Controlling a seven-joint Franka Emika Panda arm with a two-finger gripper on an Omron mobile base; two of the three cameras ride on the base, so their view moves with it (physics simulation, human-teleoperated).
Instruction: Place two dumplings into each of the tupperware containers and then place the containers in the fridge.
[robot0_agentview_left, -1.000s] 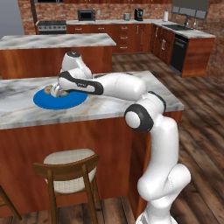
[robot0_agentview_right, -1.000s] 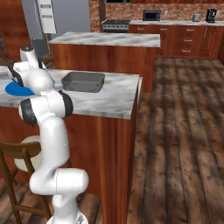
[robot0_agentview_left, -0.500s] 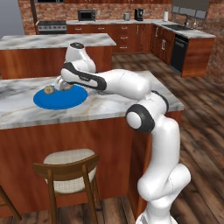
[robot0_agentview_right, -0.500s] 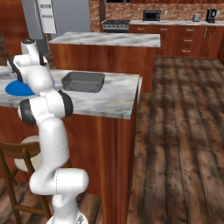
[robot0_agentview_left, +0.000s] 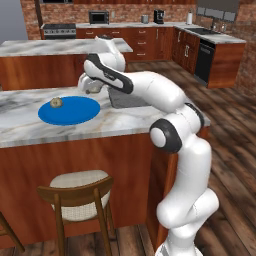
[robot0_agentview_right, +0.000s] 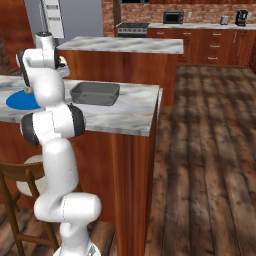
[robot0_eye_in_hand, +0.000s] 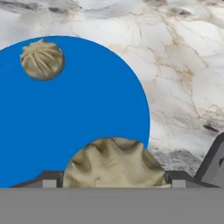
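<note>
My gripper (robot0_agentview_left: 93, 89) is clamping one dumpling (robot0_eye_in_hand: 114, 162), hovering above the blue plate (robot0_eye_in_hand: 83, 127) edge. Second dumpling (robot0_eye_in_hand: 42, 59) is sitting on the plate; grey container (robot0_agentview_right: 95, 93) is resting on the counter (robot0_agentview_right: 130, 107) nearby.

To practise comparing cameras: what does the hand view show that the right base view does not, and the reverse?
Hand view: the held dumpling close up and the plate dumpling, wrinkles plain. Right base view: the whole tupperware container and the fridge. Both: the blue plate on the marble counter.
</note>
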